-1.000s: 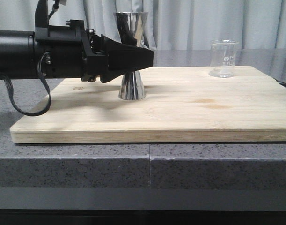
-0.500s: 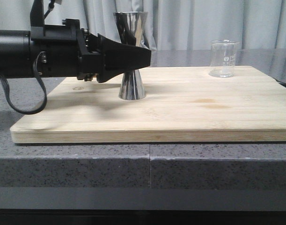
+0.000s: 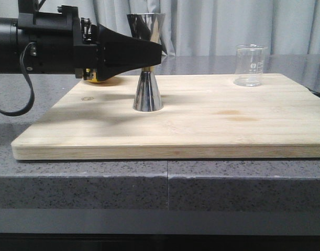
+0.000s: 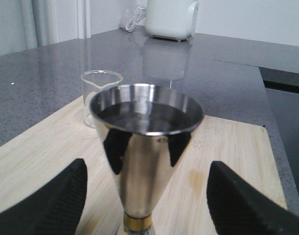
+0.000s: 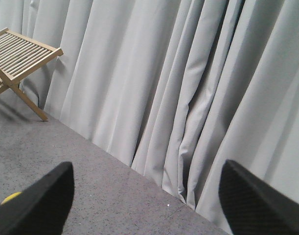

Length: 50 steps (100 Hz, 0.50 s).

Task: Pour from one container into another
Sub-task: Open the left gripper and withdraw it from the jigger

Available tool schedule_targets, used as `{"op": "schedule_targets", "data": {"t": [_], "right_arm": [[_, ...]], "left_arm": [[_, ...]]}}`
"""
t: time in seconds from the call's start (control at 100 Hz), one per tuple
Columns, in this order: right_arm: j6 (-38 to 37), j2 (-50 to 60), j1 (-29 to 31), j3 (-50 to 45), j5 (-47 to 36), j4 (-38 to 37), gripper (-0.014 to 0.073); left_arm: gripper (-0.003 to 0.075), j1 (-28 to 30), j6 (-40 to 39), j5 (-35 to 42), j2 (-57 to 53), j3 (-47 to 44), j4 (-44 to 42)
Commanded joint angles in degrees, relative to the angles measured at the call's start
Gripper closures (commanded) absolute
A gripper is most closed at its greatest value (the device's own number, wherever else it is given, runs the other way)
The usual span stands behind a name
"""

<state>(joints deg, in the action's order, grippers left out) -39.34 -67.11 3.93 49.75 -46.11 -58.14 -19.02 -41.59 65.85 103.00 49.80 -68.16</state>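
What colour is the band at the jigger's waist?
Gold, on the steel jigger; the band shows best in the left wrist view.

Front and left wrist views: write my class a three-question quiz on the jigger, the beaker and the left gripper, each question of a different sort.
1. True or false: the glass beaker stands on the wooden board.
2. Which is taller? A) the steel jigger B) the beaker
3. Fill in: the left gripper has its fingers spread either side of the ____.

Key
1. True; it stands upright near the board's far right corner.
2. A; in the front view the jigger rises well above the beaker.
3. Jigger; the fingers flank it with visible gaps, not touching.
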Motion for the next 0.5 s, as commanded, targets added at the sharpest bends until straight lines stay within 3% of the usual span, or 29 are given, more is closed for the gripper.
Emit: {"op": "schedule_targets", "data": {"t": [0.0,0.49], "right_arm": [[-0.15,1.66,0.34,1.44,-2.08,2.19,0.0043],[-0.15,1.66,0.34,1.44,-1.93,2.19,0.0043]], "left_arm": [[0.0235,0.44,-1.88,5.74,-3.03,1.29,1.32],[0.0235,4.04,-6.35,5.62,-6.94,1.29,-4.36]]}}
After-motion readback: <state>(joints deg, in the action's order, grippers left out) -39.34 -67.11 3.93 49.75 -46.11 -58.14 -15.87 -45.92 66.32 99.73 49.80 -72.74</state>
